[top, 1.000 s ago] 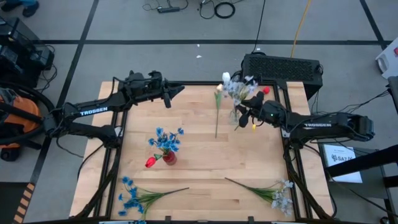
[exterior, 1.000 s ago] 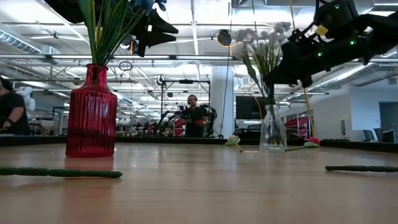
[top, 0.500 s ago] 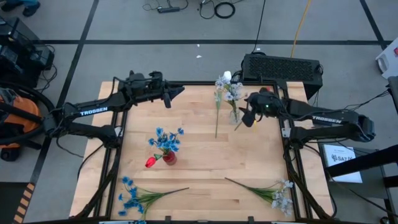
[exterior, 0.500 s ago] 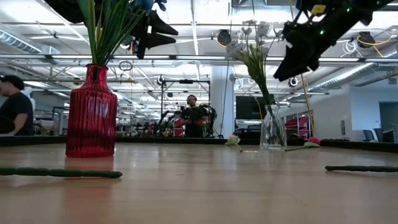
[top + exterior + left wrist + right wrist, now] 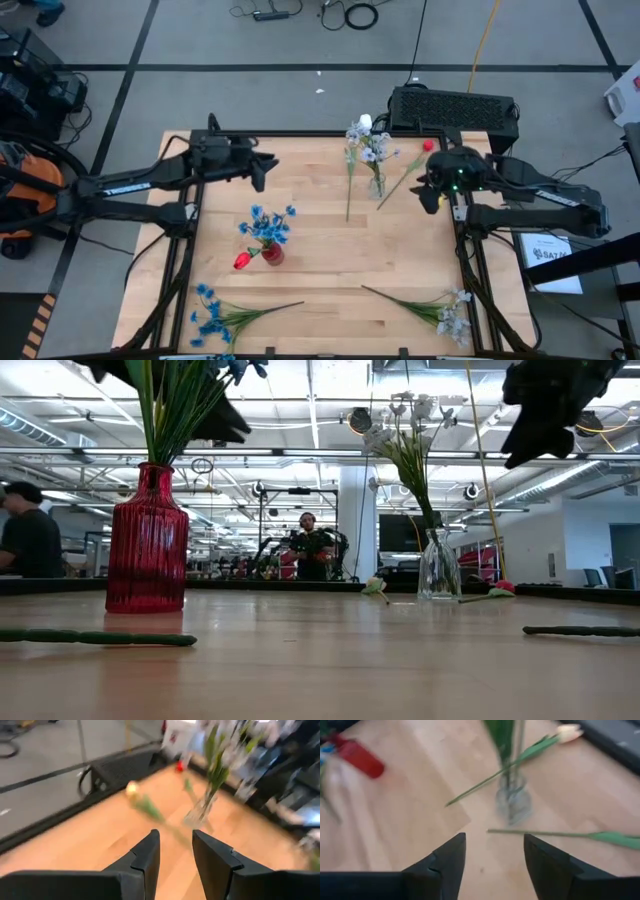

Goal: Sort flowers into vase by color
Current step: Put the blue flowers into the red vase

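A clear glass vase [image 5: 376, 186] at the far middle of the table holds pale bluish-white sprays [image 5: 366, 141]; it also shows in the low view [image 5: 438, 565]. A red vase [image 5: 272, 254] holds blue flowers [image 5: 266, 225], with a red tulip head [image 5: 241, 261] beside it. A cream tulip [image 5: 349, 180] and a red tulip [image 5: 407, 170] lie flat beside the clear vase. A blue bunch [image 5: 215, 315] and a pale spray bunch [image 5: 438, 312] lie near the front edge. My right gripper [image 5: 427, 195] [image 5: 494, 840] is open and empty, right of the clear vase. My left gripper [image 5: 260, 168] [image 5: 176, 837] is open and empty at the far left.
A black box [image 5: 455, 108] stands just beyond the table's far right edge. The table's middle [image 5: 330, 250] is bare wood. A long green stem [image 5: 95, 638] lies close to the low camera. People stand in the room behind the table.
My right gripper has drawn back from the clear vase toward the table's right edge and risen. The pale sprays, which stood nearly upright by it, now lean left in the vase, away from it. My left gripper has shifted a little toward the table's left and near edges.
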Controlling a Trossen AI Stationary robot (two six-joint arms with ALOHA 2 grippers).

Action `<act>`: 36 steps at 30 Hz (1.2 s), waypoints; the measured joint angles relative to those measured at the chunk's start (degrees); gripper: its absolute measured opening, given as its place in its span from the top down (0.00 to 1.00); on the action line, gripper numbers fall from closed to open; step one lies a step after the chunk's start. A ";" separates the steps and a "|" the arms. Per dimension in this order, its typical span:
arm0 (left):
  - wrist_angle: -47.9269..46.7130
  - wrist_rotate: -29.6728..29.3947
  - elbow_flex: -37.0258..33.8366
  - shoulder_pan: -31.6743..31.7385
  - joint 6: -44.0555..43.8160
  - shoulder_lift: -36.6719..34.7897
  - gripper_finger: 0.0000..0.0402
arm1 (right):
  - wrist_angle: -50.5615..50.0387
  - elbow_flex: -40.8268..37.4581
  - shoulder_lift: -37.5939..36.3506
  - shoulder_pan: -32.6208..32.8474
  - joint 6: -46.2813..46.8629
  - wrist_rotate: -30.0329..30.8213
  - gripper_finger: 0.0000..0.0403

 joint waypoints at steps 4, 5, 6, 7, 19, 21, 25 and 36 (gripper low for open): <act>-8.34 -6.56 0.00 -3.12 -3.31 -1.52 0.70 | -0.52 0.00 0.36 2.86 0.74 -1.39 0.63; -10.55 -8.13 0.00 -3.59 -4.95 -1.81 0.70 | -0.48 0.00 0.87 3.84 1.12 -1.38 0.66; -12.57 -9.40 0.00 -3.91 -6.50 -2.11 0.70 | -0.45 0.00 1.30 4.94 1.60 -1.40 0.70; -14.52 -10.44 0.00 -4.21 -8.17 -2.32 0.70 | -0.45 0.00 1.79 6.13 2.15 -1.26 0.74; -29.15 -10.71 0.00 -4.50 -14.87 -2.86 0.70 | 8.22 0.04 12.86 21.86 12.00 2.82 0.99; -31.25 -10.33 0.00 -4.50 -14.89 -2.86 0.70 | 10.38 0.73 15.80 24.92 13.89 4.82 1.00; -36.61 -7.32 0.00 -4.48 -14.88 -2.86 0.70 | 10.35 5.52 22.92 30.54 18.03 10.41 1.00; -48.60 -3.32 0.00 -4.49 -14.42 -2.86 0.70 | 8.83 30.79 50.27 41.62 16.92 19.99 1.00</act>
